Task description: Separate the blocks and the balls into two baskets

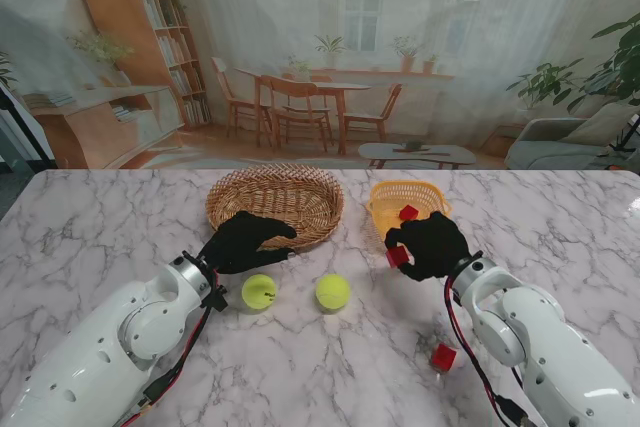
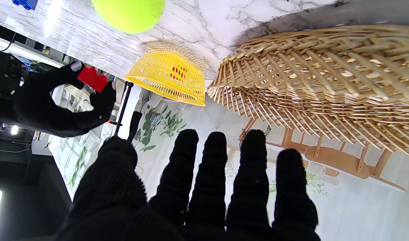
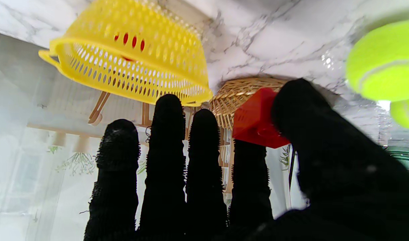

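Note:
My right hand (image 1: 432,244) pinches a red block (image 1: 398,256) between thumb and forefinger, just in front of the yellow plastic basket (image 1: 385,211); the wrist view shows the same red block (image 3: 256,118) under the thumb. Another red block (image 1: 408,212) lies inside that basket. My left hand (image 1: 243,241) hovers with fingers (image 2: 216,174) spread and nothing in it, at the near rim of the wicker basket (image 1: 275,202). Two yellow-green tennis balls (image 1: 258,292) (image 1: 332,292) rest on the table nearer to me. A third red block (image 1: 444,356) lies beside my right forearm.
The marble table (image 1: 80,237) stretches wide to both sides of the baskets. A small blue block (image 2: 24,3) shows at the edge of the left wrist view. A printed room backdrop (image 1: 320,47) stands behind the table's far edge.

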Controlling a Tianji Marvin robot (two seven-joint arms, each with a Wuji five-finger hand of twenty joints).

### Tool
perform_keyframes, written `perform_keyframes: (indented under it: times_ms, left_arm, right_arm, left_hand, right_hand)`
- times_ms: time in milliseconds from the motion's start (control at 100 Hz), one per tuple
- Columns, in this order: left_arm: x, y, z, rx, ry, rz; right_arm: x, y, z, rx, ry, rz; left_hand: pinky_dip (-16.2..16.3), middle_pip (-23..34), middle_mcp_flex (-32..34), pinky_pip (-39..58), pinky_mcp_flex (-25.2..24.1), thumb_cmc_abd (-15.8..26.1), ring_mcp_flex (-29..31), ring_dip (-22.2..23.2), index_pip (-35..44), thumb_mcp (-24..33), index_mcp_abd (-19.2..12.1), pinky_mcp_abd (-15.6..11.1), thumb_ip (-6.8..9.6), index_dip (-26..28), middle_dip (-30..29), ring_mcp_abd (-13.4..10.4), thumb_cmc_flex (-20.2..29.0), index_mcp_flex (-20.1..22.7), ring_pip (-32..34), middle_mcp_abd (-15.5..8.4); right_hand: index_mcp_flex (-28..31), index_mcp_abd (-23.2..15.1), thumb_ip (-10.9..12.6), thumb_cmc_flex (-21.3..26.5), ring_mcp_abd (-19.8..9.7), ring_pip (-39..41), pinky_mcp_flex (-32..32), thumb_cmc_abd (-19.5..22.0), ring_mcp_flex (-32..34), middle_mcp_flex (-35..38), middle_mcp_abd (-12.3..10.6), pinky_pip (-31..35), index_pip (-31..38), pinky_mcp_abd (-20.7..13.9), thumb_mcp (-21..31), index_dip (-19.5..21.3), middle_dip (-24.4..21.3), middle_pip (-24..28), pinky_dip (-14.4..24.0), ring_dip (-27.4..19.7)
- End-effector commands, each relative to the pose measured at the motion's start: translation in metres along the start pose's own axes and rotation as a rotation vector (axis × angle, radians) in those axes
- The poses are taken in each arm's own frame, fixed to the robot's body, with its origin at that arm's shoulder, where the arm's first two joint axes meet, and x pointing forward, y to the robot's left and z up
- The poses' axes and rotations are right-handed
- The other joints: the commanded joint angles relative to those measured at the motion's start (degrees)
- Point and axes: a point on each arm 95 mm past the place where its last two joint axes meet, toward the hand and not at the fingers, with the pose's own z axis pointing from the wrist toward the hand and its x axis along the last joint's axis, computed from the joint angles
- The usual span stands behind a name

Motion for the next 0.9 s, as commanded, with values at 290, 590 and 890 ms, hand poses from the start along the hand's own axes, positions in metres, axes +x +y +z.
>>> perform_keyframes:
  times_ms: [290, 590, 890]
  left_arm:
    - [0.001, 0.002, 0.001, -0.015, 0.003, -0.003]
    - [0.001, 0.002, 0.001, -0.015, 0.004, -0.003]
    - [0.003, 0.004, 0.002, -0.029, 0.013, -0.004]
  right_arm:
    - [-0.035, 0.027, 0.033, -0.021, -0.021, -0.009]
    - [-0.061, 0.027, 0.059, 0.015, -0.077, -0.009]
    - [-0.085, 0.019, 0.081, 0.069, -0.167, -0.020]
  left_hand:
    - [0.38, 0.35, 1.02, 0.87, -0.23, 2.42, 0.61, 0.29, 0.75, -1.55, -0.91, 1.14, -0.92, 0.34, 0.05, 0.15, -0.11, 1.75, 0.91, -0.93]
    - [0.36, 0.34, 1.00, 0.81, -0.33, 2.49, 0.65, 0.29, 0.79, -1.51, -0.98, 1.17, -0.90, 0.36, 0.04, 0.14, -0.04, 1.76, 0.93, -1.02]
    - [0.38, 0.37, 1.05, 0.77, -0.36, 2.46, 0.62, 0.25, 0.86, -1.53, -1.00, 1.27, -0.89, 0.38, 0.05, 0.04, -0.07, 1.72, 0.85, -1.08]
  right_hand:
    - [3.24, -4.27, 0.44, 3.73, 0.33, 1.83, -0.72, 3.47, 0.47, 0.62, 0.05, 0.06, 7.09, 0.28, 0.98, 0.99, 0.26, -0.91, 0.60, 0.60]
    - [2.94, -5.21, 0.62, 3.40, -0.25, 0.97, -0.67, 3.59, 0.33, 0.05, -0.41, -0.29, 7.64, -0.09, 0.50, 1.13, -0.35, -1.17, 0.38, 0.23]
    - [2.48, -6.15, 0.86, 2.32, -0.31, -1.99, -2.17, 3.91, -1.35, -1.96, -0.10, -0.26, 8.16, -0.27, -0.04, 1.11, -3.17, -3.08, 0.11, -1.41]
